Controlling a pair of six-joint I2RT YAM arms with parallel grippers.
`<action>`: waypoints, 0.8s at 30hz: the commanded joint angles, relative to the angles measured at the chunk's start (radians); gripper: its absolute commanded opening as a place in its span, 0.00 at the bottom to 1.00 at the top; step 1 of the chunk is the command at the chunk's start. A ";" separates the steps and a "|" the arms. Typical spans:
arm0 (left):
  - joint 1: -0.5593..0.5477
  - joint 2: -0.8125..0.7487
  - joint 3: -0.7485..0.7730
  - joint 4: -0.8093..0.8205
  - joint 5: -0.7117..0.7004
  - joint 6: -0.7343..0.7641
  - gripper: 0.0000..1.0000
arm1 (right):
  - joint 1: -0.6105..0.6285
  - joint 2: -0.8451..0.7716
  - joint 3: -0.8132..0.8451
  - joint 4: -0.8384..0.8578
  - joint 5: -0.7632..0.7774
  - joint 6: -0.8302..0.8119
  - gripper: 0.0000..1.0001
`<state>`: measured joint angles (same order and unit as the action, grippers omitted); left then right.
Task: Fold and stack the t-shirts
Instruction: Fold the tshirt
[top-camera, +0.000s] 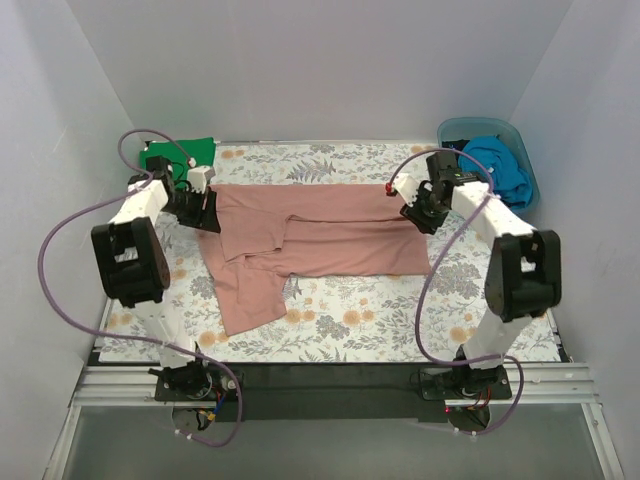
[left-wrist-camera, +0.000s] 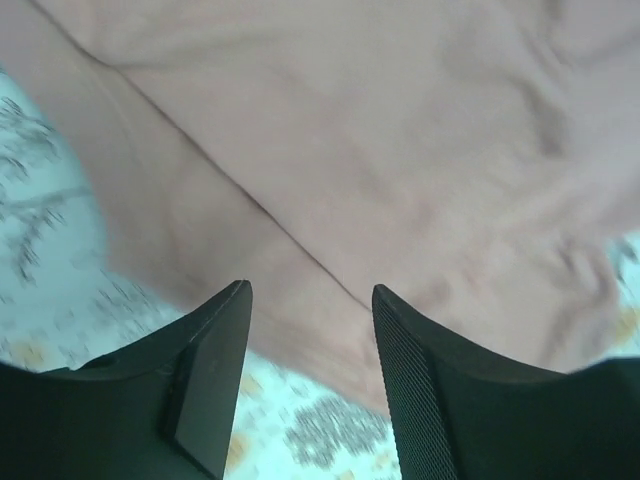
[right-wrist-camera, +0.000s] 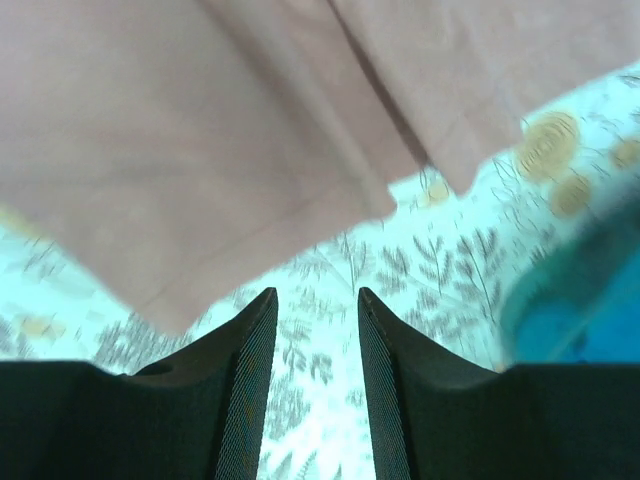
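Note:
A dusty pink t-shirt (top-camera: 310, 235) lies across the middle of the floral table, its top part folded down and one sleeve trailing toward the near left. My left gripper (top-camera: 207, 212) hovers at the shirt's left edge. In the left wrist view the left gripper (left-wrist-camera: 310, 295) is open, with pink cloth (left-wrist-camera: 380, 150) just beyond the tips and nothing between them. My right gripper (top-camera: 424, 214) is at the shirt's right edge. The right wrist view shows that right gripper (right-wrist-camera: 317, 295) open over bare floral covering, the pink hem (right-wrist-camera: 200, 170) ahead of it. A green t-shirt (top-camera: 178, 155) lies at the back left. A blue t-shirt (top-camera: 497, 165) sits in the tub.
A teal plastic tub (top-camera: 522, 150) stands at the back right corner, close to my right arm; its edge (right-wrist-camera: 560, 300) shows in the right wrist view. White walls enclose the table on three sides. The floral covering (top-camera: 380, 315) reaches the near edge.

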<state>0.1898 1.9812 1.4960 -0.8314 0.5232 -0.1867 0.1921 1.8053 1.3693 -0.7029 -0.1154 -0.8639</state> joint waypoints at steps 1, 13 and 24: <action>0.005 -0.310 -0.121 -0.100 0.135 0.144 0.52 | 0.013 -0.185 -0.099 -0.058 -0.035 -0.064 0.45; -0.010 -0.743 -0.580 -0.172 0.097 0.392 0.57 | 0.079 -0.247 -0.409 0.129 0.046 -0.081 0.54; -0.018 -0.791 -0.698 -0.143 0.025 0.429 0.58 | 0.098 -0.192 -0.487 0.229 0.079 -0.095 0.49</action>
<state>0.1783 1.2049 0.8112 -1.0080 0.5797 0.2089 0.2855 1.5852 0.8986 -0.5312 -0.0502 -0.9409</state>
